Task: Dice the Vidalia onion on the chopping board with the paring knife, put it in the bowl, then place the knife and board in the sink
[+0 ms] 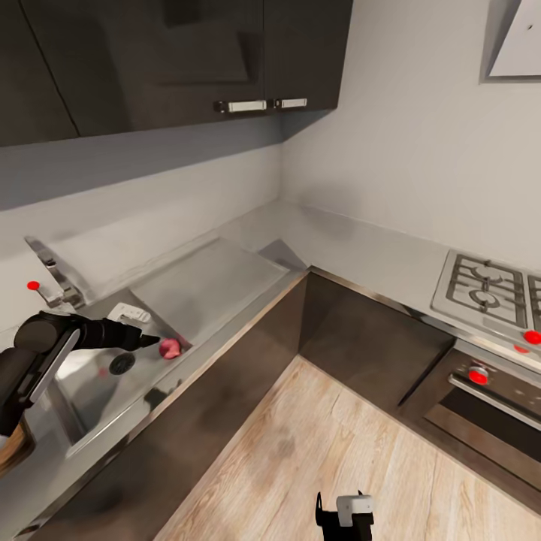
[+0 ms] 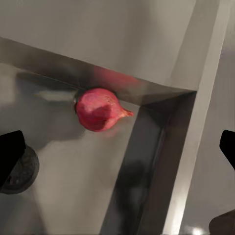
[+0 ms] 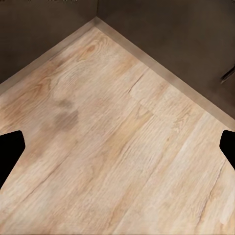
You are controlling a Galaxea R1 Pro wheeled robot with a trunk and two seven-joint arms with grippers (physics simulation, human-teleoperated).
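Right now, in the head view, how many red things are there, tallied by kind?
Vidalia onion: 1
Red knob by the tap: 1
Red knobs at the hob and oven: 2, at and
Total: 4

Soft, even light fills the kitchen, brightest on the pale wall [image 1: 421, 128] toward 2 o'clock; the dark cupboards [image 1: 150, 60] at 11 o'clock stay dim with faint reflections. The steel sink [image 2: 63, 196] gleams dully, and the onion [image 2: 100, 108] casts a red glow on its wall. Renders look slightly soft, the wooden floor [image 3: 117, 147] smeared.
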